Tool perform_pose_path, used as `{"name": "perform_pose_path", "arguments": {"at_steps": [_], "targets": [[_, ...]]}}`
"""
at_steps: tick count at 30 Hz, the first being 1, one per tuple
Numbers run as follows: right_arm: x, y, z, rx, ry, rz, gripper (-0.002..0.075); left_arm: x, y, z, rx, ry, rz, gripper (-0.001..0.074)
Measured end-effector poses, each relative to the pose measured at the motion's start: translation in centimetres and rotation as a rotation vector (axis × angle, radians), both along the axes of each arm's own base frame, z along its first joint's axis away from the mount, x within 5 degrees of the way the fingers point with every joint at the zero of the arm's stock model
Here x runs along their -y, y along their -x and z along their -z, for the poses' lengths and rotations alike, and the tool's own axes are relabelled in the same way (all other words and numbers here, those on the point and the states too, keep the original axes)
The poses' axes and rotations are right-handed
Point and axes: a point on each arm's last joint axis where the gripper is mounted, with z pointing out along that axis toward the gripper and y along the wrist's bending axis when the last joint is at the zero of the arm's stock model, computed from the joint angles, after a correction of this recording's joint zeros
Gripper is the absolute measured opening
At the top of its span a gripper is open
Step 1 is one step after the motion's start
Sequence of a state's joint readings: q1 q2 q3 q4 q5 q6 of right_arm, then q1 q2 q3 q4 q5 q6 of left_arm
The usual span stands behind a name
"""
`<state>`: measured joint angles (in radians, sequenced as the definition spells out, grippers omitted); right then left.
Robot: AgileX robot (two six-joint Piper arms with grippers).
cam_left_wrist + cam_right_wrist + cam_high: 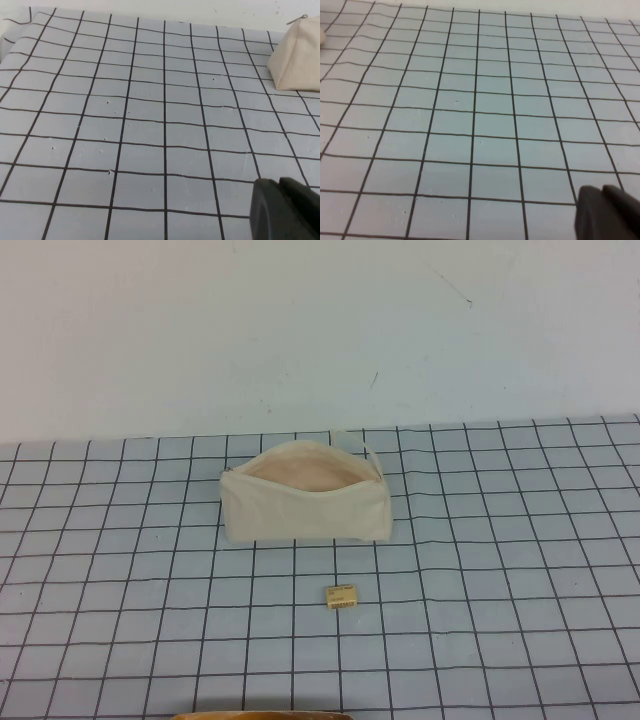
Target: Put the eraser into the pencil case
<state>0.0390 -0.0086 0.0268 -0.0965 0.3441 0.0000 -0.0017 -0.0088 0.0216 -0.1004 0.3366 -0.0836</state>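
Observation:
The cream-white pencil case [305,492] stands on the grid mat in the middle of the high view, its zip open and the pinkish lining showing. The tiny tan eraser [342,595] lies flat on the mat just in front of it, apart from it. Neither arm shows in the high view. In the left wrist view my left gripper [281,197] is shut and empty over bare mat, with one end of the pencil case [297,55] far ahead of it. My right gripper [602,200] is shut and empty over bare mat. The eraser is out of both wrist views.
A blue-grey mat with a black grid [500,540] covers the table in front of a pale wall [300,330]. A tan curved edge [262,716] shows at the bottom of the high view. A cream sliver [321,38] sits at the right wrist view's edge.

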Motion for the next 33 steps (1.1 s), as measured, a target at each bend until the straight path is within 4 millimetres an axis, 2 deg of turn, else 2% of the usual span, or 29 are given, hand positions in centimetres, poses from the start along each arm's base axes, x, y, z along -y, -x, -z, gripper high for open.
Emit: {"name": "perform_pose_path", "arguments": {"at_steps": [27, 31, 33], "targets": [[-0.08, 0.0, 0.01, -0.001, -0.022, -0.001, -0.0001, 0.0, 0.0, 0.0, 0.0, 0.0, 0.0, -0.0001], [-0.44, 0.0, -0.04, 0.001, -0.12, -0.008, -0.0001, 0.0, 0.0, 0.0, 0.0, 0.0, 0.0, -0.0001], [-0.97, 0.02, -0.1, -0.006, -0.294, -0.01, -0.0001, 0.0, 0.0, 0.0, 0.0, 0.0, 0.0, -0.0001]]}}
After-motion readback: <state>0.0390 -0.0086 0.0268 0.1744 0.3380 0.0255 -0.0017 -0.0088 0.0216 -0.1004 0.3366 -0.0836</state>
